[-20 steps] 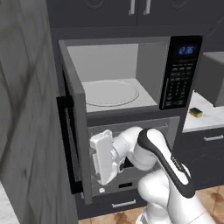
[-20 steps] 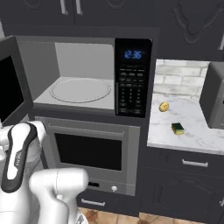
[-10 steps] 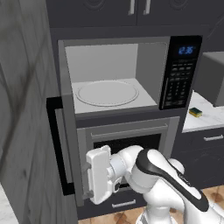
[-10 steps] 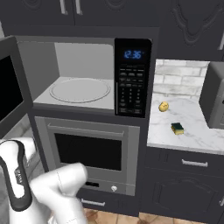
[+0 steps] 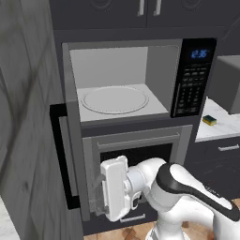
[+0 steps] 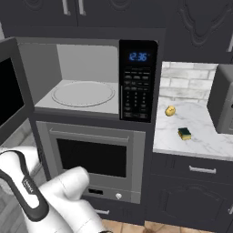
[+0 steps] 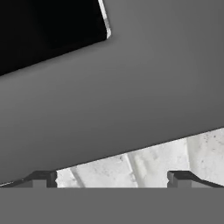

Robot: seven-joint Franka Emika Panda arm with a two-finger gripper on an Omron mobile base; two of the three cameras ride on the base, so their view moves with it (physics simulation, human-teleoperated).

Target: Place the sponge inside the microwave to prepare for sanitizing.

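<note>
The microwave (image 5: 126, 84) stands with its door (image 5: 70, 159) swung fully open to the left, the pale interior and round turntable (image 6: 83, 93) bare. Against the picture a second ago the door, already open, has gone only slightly wider, its black handle now well out to the left in the left base view. Below the microwave sits the grey oven (image 6: 93, 159) with its bar handle.

The arm has come down and back over that second — the white hand, earlier up beside the door edge at the level of the microwave's underside, now hangs lower, in front of the oven's dark window and just beside the bottom of the open door. In the hand view the grey inner face of the door with a corner of its black glass lies close ahead, a pale tiled wall below it.

The gripper (image 7: 111, 178) is spread wide, its two dark tips far apart with nothing between them.

The sponge (image 6: 184, 133) lies on the white marble surface (image 6: 205, 141) to the right of the microwave, well apart from the gripper and on the far side of the oven from it — unmoved since the earlier picture. A small rounded yellow-orange lump (image 6: 169, 110) rests near it, closer to the wall.
</note>
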